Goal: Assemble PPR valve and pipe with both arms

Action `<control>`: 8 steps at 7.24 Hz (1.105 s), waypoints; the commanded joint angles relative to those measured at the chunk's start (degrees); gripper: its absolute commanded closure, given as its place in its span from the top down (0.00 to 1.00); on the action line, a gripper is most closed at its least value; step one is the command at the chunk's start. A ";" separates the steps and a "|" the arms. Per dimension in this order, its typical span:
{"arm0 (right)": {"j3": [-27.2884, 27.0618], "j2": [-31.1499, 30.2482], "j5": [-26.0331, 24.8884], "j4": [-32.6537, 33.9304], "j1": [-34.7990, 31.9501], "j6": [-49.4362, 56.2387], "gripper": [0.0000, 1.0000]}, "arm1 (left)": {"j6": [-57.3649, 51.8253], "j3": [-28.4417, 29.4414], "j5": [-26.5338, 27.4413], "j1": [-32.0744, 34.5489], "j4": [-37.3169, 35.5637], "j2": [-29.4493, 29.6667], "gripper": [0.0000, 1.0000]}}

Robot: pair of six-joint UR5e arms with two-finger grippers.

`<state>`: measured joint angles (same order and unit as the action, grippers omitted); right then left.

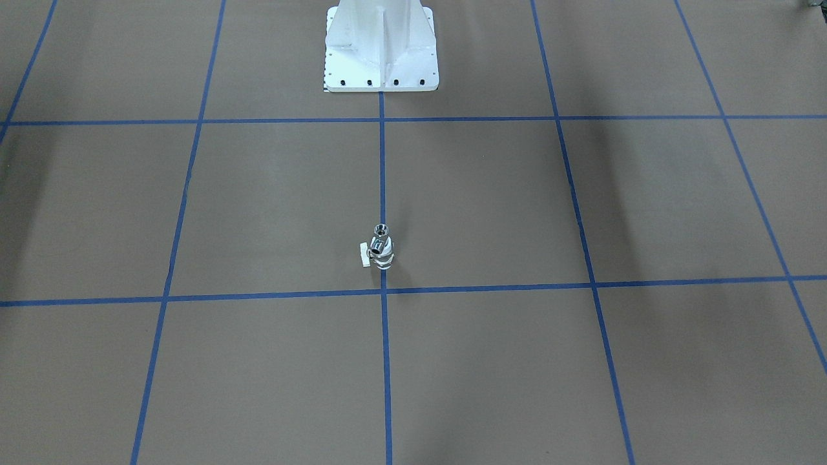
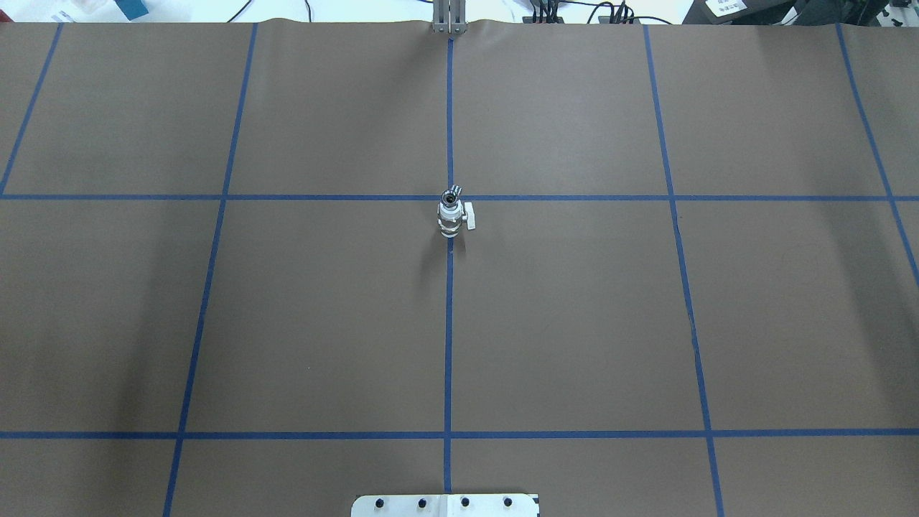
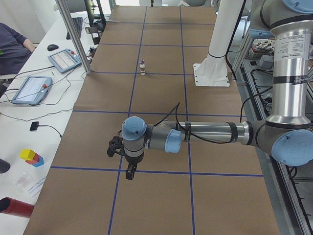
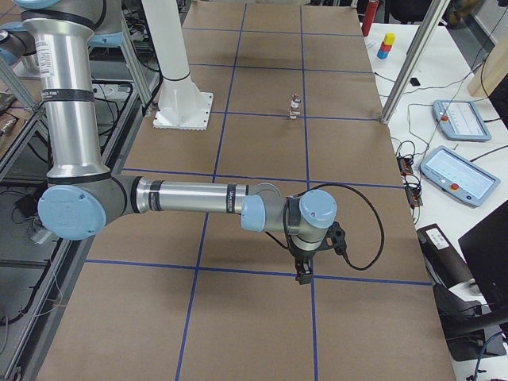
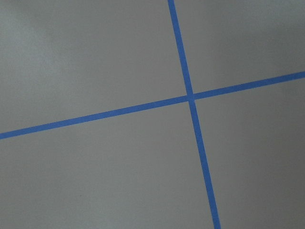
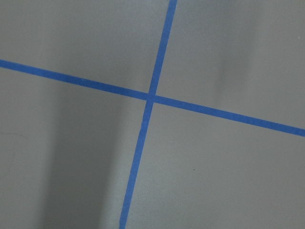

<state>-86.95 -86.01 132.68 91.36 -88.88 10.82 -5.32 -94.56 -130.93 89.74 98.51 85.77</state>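
1. Nearest in each side view is an outstretched arm: the left arm (image 3: pixel 195 133) and the right arm (image 4: pixel 190 198) hang over bare brown worktop (image 2: pixel 323 309), well apart from the parts.
2. Whether the left end effector (image 3: pixel 129 174) or the right end effector (image 4: pixel 302 275) is released or clenched, I cannot tell; neither grasps anything.
3. Far off, on the centre blue line, the PPR valve (image 2: pixel 451 220) stands upright with no pipe on top.
4. I'd judge the joining not begun.
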 commanded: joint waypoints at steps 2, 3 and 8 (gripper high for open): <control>-3.13 0.31 0.39 6.60 -1.03 -0.89 0.99 | 0.05 -0.37 0.59 0.00 -0.07 -0.25 1.00; -3.32 0.14 0.39 6.81 -1.03 -0.80 0.99 | 0.13 -0.11 0.51 0.00 -0.07 -0.25 1.00; -3.05 -0.56 0.65 6.55 -1.03 -0.98 0.99 | -0.48 -0.72 -0.02 -0.09 0.28 -1.31 1.00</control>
<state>-89.86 -86.49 133.18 97.85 -89.90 9.90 -5.81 -95.06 -130.91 89.65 98.71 84.63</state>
